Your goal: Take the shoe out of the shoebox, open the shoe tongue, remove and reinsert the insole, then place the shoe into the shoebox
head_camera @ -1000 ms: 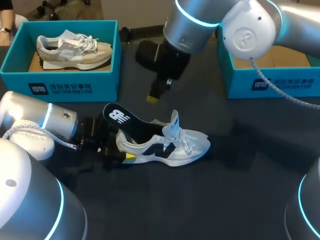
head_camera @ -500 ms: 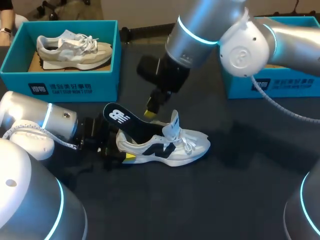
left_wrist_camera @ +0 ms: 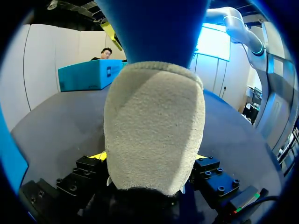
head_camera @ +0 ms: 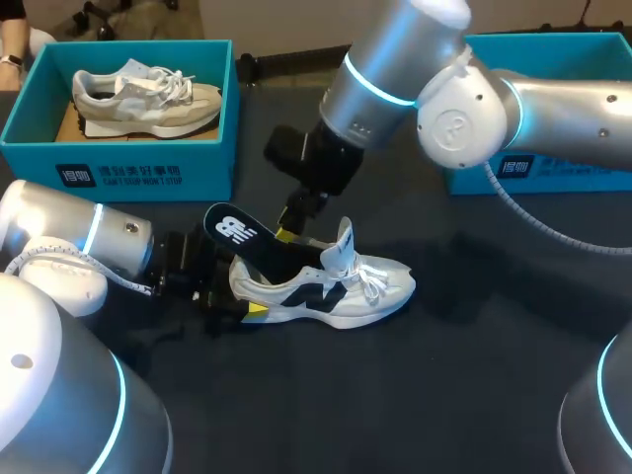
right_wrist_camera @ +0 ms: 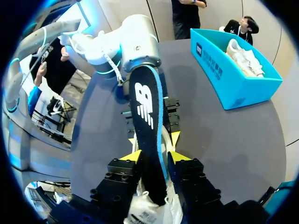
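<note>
A white shoe (head_camera: 336,288) with a black side mark lies on the dark table. Its dark insole (head_camera: 242,235) sticks out of the opening and slants up toward the heel side. My left gripper (head_camera: 242,306) is low at the heel, and the left wrist view shows the fuzzy heel (left_wrist_camera: 154,126) filling the gap, with my left gripper (left_wrist_camera: 149,158) touching it on both sides. My right gripper (head_camera: 286,232) hangs over the shoe's opening. In the right wrist view my right gripper (right_wrist_camera: 155,155) has a yellow tip on each side of the insole (right_wrist_camera: 147,121), not yet gripping it.
A teal shoebox (head_camera: 118,158) at the back left holds a grey shoe (head_camera: 148,97). A second teal box (head_camera: 553,168) stands at the back right, partly behind my right arm. Bare table lies in front of the shoe.
My right gripper came down and leftward from above the table to the insole, and its fingers now sit around it. The left arm, the shoe and the insole have stayed put.
</note>
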Robot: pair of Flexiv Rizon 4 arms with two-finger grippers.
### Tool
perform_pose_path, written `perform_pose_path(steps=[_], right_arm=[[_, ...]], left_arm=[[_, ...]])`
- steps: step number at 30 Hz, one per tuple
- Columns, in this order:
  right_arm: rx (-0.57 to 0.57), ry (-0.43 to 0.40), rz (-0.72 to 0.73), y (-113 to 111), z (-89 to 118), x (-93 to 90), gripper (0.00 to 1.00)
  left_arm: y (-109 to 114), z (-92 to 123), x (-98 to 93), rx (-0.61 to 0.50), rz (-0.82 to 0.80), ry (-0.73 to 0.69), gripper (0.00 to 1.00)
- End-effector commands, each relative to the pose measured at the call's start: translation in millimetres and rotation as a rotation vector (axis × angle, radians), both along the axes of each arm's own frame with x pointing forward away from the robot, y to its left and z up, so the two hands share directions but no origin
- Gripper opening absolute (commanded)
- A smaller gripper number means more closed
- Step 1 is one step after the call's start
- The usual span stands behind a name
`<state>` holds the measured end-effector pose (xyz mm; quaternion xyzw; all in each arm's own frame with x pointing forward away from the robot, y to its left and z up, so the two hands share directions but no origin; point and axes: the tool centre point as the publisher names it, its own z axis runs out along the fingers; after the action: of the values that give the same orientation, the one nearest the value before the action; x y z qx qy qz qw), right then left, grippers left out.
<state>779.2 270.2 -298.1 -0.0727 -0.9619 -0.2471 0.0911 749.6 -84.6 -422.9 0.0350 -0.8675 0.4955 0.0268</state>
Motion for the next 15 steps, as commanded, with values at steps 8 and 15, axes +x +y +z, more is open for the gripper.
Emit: perform_pose_path(steps=[8, 15], right_arm=[[0.005, 0.020, 0.000, 5.3, -7.8, -4.5, 0.00], [-0.013, 0.004, -0.014, -1.7, 3.6, -13.9, 0.00]], left_arm=[[-0.8, -0.5, -0.7, 0.004, 0.001, 0.000, 0.00], [-0.8, -0.5, -0.7, 0.004, 0.001, 0.000, 0.00]])
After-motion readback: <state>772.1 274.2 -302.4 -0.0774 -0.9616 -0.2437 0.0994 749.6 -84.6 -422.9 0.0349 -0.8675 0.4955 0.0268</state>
